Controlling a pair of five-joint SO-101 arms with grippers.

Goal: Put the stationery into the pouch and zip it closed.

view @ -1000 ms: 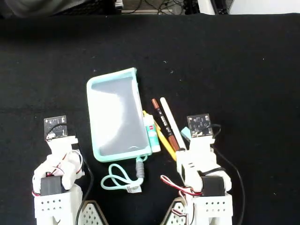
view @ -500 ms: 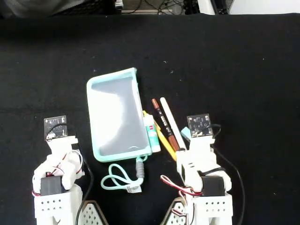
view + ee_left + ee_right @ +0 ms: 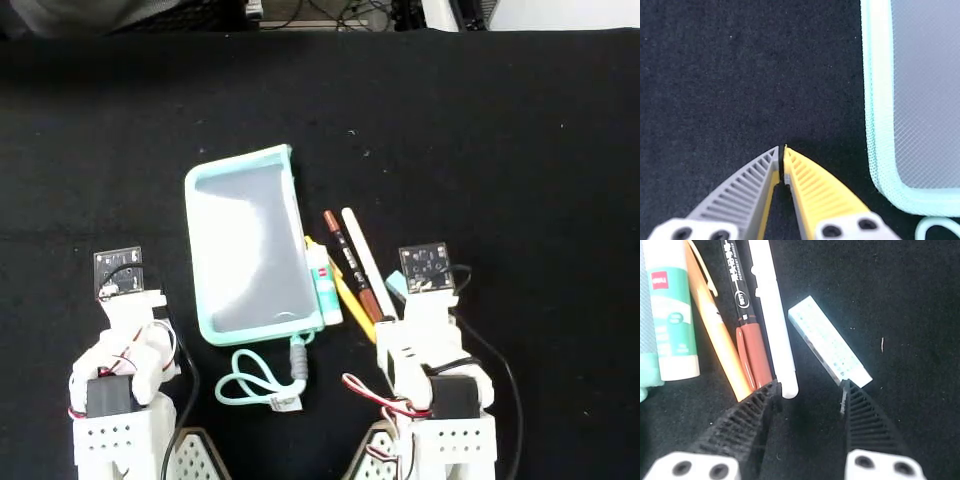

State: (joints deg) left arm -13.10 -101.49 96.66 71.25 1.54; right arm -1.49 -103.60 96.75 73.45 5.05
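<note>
Green-labelled glue stick (image 3: 671, 325), white-printed marker (image 3: 740, 300), orange pen (image 3: 715, 337), white pen (image 3: 771, 315), pale blue eraser (image 3: 830, 347) lay just ahead of the parted right claw (image 3: 809, 386), mint pouch (image 3: 245, 250) lay beside the closed left claw (image 3: 781, 149)

Even, fairly bright light falls from above. The black worktop (image 3: 500, 150) takes it in and shows almost no shadows in the high view. The clear face of the pouch (image 3: 248, 245) carries a pale, milky glare. In the right wrist view the white pen (image 3: 771, 315) looks very bright. In the left wrist view a small dark shadow lies around the tips of the fingers (image 3: 810, 185).
</note>
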